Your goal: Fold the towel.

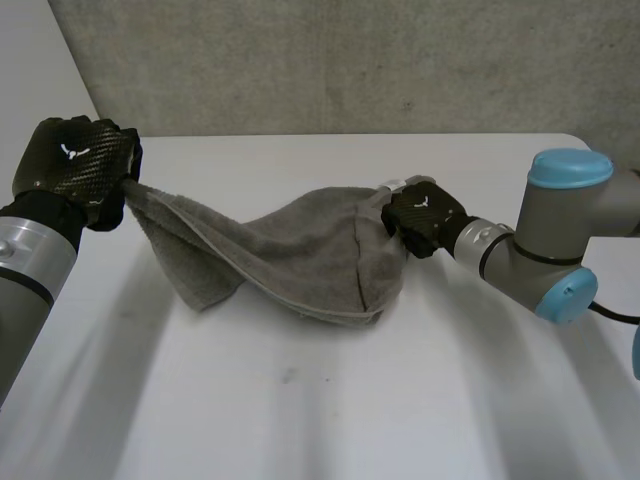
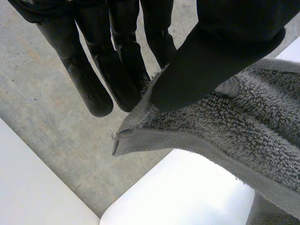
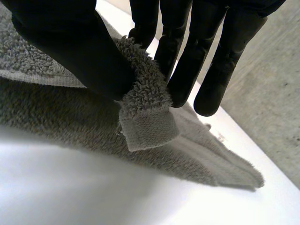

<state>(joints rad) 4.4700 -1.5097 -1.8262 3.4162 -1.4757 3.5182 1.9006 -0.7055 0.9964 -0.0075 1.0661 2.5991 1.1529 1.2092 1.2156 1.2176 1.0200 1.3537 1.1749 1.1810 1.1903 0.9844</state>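
Grey towel (image 1: 290, 250) is slung between my two hands. Its middle sags onto the white worktop (image 1: 300, 410) and lies bunched and doubled there, not flat.

My left hand (image 1: 75, 165) is clamped on one corner. The left thumb (image 2: 206, 61) presses the cloth against the left fingers (image 2: 117, 70), and the hemmed tip pokes out just past the fingertips. My right hand (image 1: 420, 222) is clamped on the opposite end. The right thumb (image 3: 70, 51) and right fingers (image 3: 183, 61) pinch a corner, with a small hem flap hanging just under the pinch. The left hand is higher off the worktop than the right, so the cloth slopes down from it toward the right hand.

My read: I'm holding corners so the upper edge runs as one line between the hands and can be carried over together. This looks like spreading or lifting ahead of a fold, since no neat fold has been made yet. Both pinches are close to the tips, and the left looks shallow enough to slip.

Edges: the lower hem drags on the worktop below and between the hands. The worktop's rounded edge lies close under my left pinch. Beyond both sets of fingertips is the far edge, then a concrete wall (image 1: 350, 60), so there's little room that way. Back toward my wrists is wide bare worktop, room to draw back or lay down.
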